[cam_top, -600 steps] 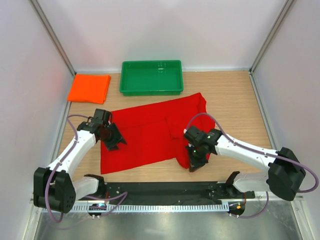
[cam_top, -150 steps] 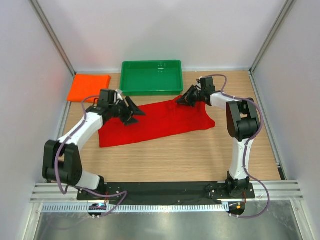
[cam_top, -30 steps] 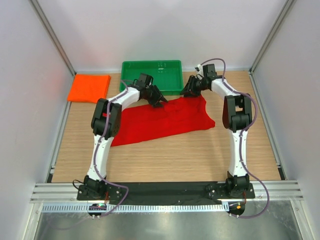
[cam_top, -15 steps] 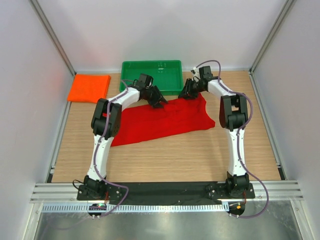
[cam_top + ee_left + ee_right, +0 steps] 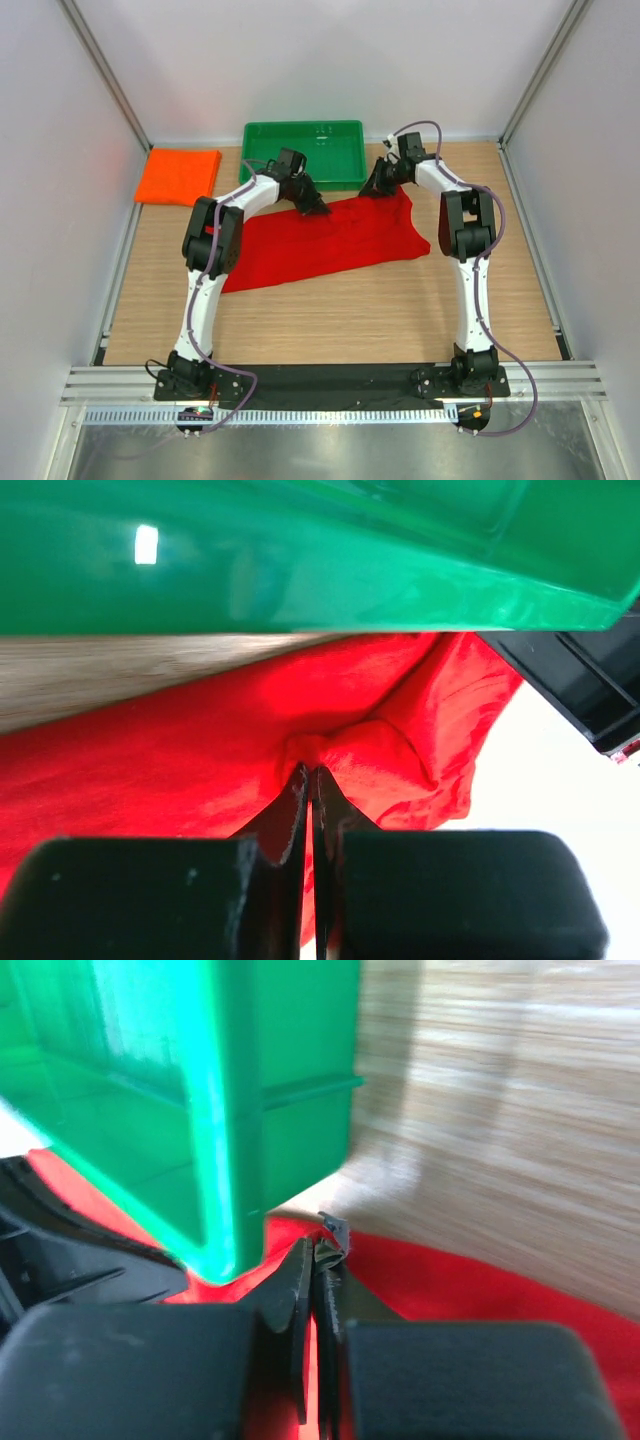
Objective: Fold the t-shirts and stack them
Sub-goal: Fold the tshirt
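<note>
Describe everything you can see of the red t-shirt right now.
The red t-shirt is plain, bright red soft cloth. It lies as a long, wrinkled band slantwise on the wooden table, with its far edge close beside the green tray. The left gripper is shut on a bunched pinch of that far edge, and the right gripper is shut on the same edge by the tray's near right corner. No print shows on it.

White links, black joints on left arm (image 5: 201,300), right arm (image 5: 471,300); purple cables (image 5: 420,124); left gripper (image 5: 310,775), right gripper (image 5: 317,1250) black wedges.
</note>
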Motion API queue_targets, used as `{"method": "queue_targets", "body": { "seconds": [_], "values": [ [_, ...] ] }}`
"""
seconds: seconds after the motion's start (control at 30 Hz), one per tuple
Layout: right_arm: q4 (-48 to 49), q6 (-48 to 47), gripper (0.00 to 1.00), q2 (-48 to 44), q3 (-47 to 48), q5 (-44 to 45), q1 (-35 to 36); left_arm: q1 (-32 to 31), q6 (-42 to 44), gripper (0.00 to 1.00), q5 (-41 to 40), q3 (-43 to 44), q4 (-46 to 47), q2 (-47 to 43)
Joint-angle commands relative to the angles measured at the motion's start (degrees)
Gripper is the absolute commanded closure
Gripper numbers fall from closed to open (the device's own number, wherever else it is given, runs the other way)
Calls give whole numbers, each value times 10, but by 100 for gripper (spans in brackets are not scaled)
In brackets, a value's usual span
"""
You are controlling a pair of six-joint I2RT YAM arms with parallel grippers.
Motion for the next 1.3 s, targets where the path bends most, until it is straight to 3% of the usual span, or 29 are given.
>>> {"method": "queue_targets", "body": {
  "seconds": [0.0,0.23,0.47,1.1,1.27],
  "values": [
    [32,18,99,-33,-16,49,2,0,6,100,-25,-11,-10,-42],
    [96,45,99,-79,-83,108,-2,0,-15,100,-83,-65,-22,-103],
    [128,53,99,-115,-127,154,-11,0,-22,100,-60,-55,-22,-86],
    [143,53,99,-123,-128,130,-22,3,-19,96,-45,0,-46,-31],
    [108,42,88,-110,-105,111,-22,6,-10,93,-45,10,-73,-18]
  ]
}}
